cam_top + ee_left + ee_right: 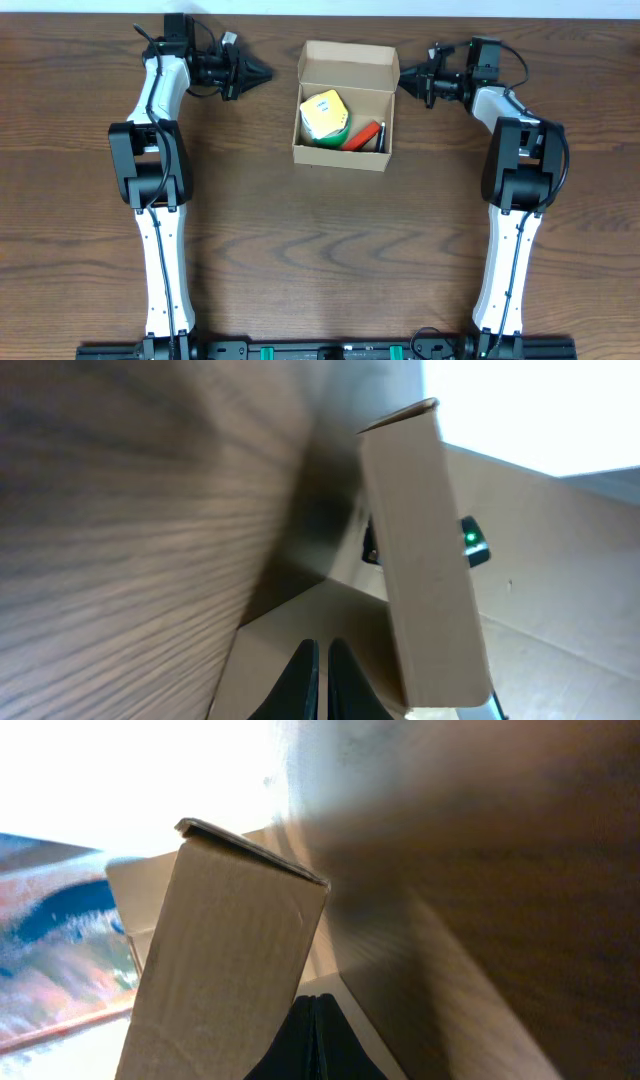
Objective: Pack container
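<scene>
The container (340,157) is a small brown cardboard box at the table's far middle, open, with its flap lid raised at the back. Inside lie a yellow and green packet (323,115) and a red-orange item (362,135). My left gripper (266,72) is shut and empty, pointing at the box's left side a short gap away; the left wrist view shows its tips (322,650) before the cardboard (425,560). My right gripper (403,79) is shut and empty at the box's upper right corner; the right wrist view shows its tips (315,1005) beside the cardboard (225,970).
The brown wooden table (320,260) runs under both arms. Its far edge lies just behind the box and both grippers. The arm bases stand at the near edge.
</scene>
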{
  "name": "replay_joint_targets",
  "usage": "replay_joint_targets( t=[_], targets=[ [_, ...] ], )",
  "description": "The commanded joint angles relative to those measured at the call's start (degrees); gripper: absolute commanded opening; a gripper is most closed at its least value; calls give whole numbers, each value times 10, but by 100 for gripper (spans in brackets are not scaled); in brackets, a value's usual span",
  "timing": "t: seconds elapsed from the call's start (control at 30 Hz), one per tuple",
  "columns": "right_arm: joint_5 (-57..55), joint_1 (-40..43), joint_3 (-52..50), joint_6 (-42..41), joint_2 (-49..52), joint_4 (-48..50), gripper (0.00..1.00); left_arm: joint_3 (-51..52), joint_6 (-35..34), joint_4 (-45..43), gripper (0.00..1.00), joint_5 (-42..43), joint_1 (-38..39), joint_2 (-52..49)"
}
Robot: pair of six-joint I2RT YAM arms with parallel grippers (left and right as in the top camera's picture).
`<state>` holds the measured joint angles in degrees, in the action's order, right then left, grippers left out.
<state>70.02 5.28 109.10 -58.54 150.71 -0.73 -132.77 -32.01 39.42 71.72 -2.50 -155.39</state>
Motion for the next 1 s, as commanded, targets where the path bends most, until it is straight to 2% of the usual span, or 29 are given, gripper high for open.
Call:
replay_joint_targets(
  t=[0.0, 0.13, 0.27, 0.47, 0.7, 0.97],
  targets=[
    [33, -5, 2, -17, 11, 53, 1, -1, -29, -35, 6, 30, 3, -9],
    [55, -5, 3, -36, 11, 110, 1, -1, -65, -87, 6, 49, 8, -9],
    [70, -7, 3, -42, 11, 122, 1, -1, -95, -122, 6, 58, 17, -9],
    [97, -15, 3, -52, 11, 166, 1, -1, -100, -125, 6, 53, 27, -9],
    [124, -28, 4, -190, 11, 349, 1, -1, -115, -125, 5, 31, 30, -9],
    [140, -40, 4, -285, 11, 466, 1, -1, -125, -148, 6, 45, 45, -9]
  ],
)
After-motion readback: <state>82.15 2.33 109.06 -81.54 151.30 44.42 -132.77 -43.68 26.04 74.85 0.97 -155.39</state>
